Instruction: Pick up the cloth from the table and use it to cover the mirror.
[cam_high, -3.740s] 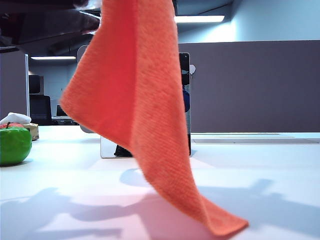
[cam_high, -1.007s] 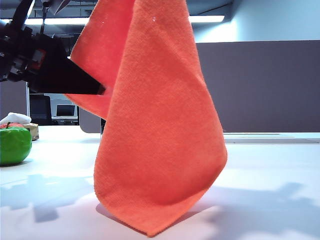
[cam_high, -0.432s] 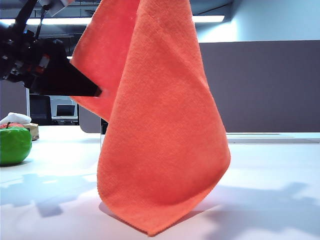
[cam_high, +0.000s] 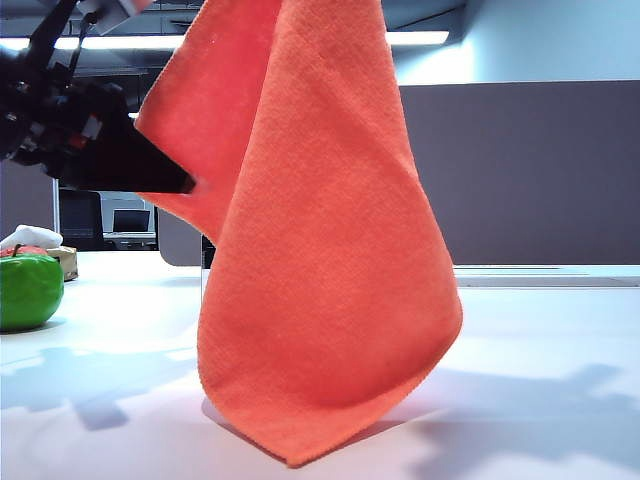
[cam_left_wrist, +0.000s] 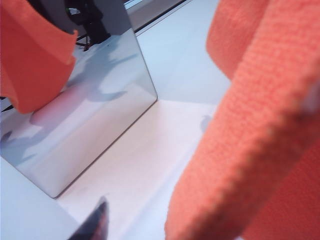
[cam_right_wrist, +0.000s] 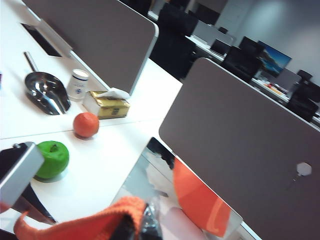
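The orange cloth hangs from above the exterior view, its lower tip just over the table. It hides nearly all of the mirror there. My left gripper comes in from the left, its tip at the cloth's left edge. In the left wrist view one dark finger stands apart from the cloth; the other finger is hidden behind the fabric. The mirror stands upright beyond. My right gripper is shut on the cloth's top edge, above the mirror.
A green apple and a white cloth lump sit at the far left. From the right wrist I see the apple, an orange, a gold box, a white jar and a metal scoop. A grey-brown partition stands behind.
The cloth's tail has lifted off the table and it now hangs gathered in front of the mirror. My left gripper came in from the left to the cloth's edge.
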